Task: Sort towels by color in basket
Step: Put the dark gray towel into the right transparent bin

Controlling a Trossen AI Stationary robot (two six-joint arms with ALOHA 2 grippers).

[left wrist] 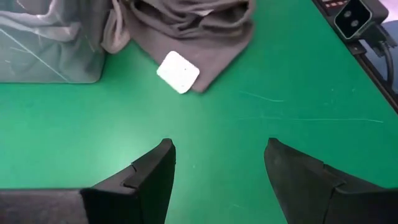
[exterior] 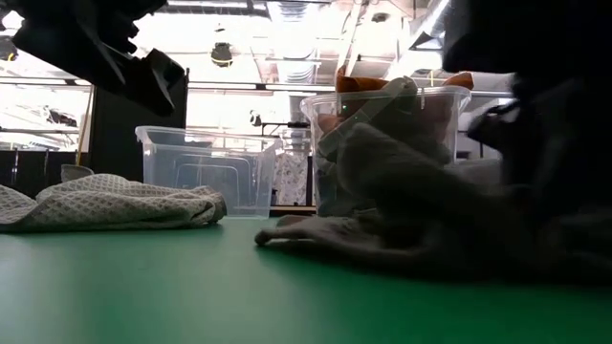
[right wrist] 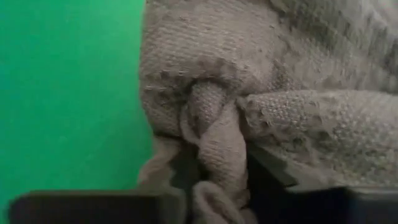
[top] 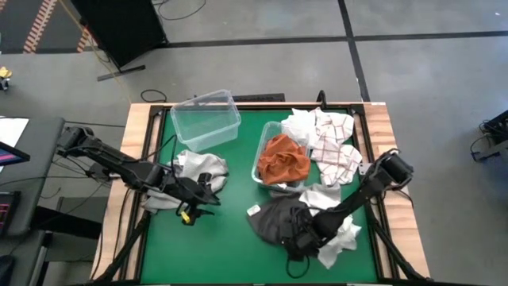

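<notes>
The right gripper (top: 300, 238) was pinched shut on a fold of the dark grey towel (top: 279, 218), low on the green table (top: 230, 238). Just beyond stood a clear bin (top: 259, 163) holding the orange towel (top: 284, 159). The left gripper (top: 198, 202) hung partly open, empty, beside the light grey towel (top: 194, 171).

— Beyond the bench (top: 238, 238)?
— Grey concrete floor (top: 429, 71) crossed by dark seams, black panel (top: 119, 28) off the far-left corner.
— And overhead?
— Bright ceiling lights (exterior: 287, 19) (glaring), a dark board (exterior: 129, 124) standing behind.
</notes>
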